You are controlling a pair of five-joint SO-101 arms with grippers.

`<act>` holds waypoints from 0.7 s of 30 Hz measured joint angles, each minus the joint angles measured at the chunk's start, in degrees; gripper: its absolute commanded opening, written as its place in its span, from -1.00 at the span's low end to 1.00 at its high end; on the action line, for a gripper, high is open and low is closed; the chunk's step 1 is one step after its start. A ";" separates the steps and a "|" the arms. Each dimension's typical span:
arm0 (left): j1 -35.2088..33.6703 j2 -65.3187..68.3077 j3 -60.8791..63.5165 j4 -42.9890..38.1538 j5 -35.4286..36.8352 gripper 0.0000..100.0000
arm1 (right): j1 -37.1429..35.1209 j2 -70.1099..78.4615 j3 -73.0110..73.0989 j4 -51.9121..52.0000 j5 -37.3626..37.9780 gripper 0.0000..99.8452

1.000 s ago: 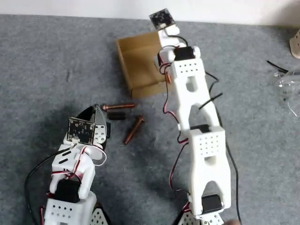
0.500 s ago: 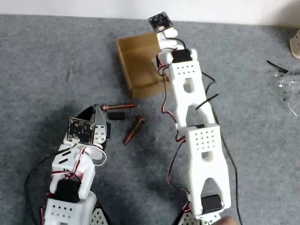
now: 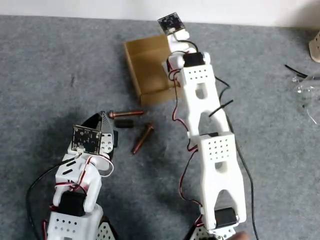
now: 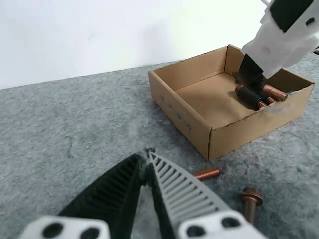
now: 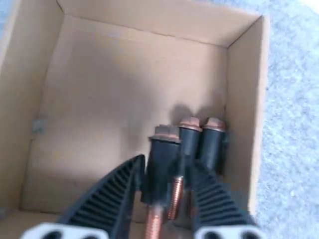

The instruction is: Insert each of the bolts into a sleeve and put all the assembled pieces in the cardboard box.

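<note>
While the assembled piece (image 5: 162, 159) rests low inside the cardboard box (image 5: 149, 30), my right gripper (image 5: 167, 163) straddles it. The jaws stand parted wider than its sleeve, so I judge they are not pinching. Change over the last second: my right arm shifted only slightly. Reading: this piece looks delivered, and drawing back out of the box would be the next call. The piece itself: black sleeve, copper bolt through it, head out one end, threaded shank out the other. Just beside it, in the same box corner, two more assembled pieces (image 5: 189, 142) lie side by side. Outside the box, near it on the grey table (image 3: 60, 75): two loose bolts (image 3: 126, 114) (image 3: 141, 138) with one loose sleeve (image 3: 125, 123) between them. Beyond those from the box, my left gripper (image 4: 148, 155) has its jaws closed on nothing. More assembly remains.
</note>
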 measured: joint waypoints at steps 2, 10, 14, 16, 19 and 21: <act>0.00 0.00 0.00 0.00 0.00 -0.98 | 0.00 -0.09 0.00 0.00 0.00 -0.65; 0.26 0.00 0.00 0.00 0.00 -0.94 | 0.97 0.00 -0.88 2.73 0.00 -0.65; 0.26 0.00 0.00 0.00 0.00 -0.94 | 1.41 0.00 -7.03 8.88 0.00 -0.65; 0.26 0.00 0.00 0.00 0.00 -0.94 | 1.41 0.00 -10.90 12.48 0.00 -0.65; 0.62 0.00 0.00 0.00 0.00 -0.94 | 1.41 0.00 -17.85 18.37 0.00 -0.65; 0.70 0.00 0.00 0.00 0.00 -0.94 | 1.41 0.00 -22.68 22.86 0.00 -0.65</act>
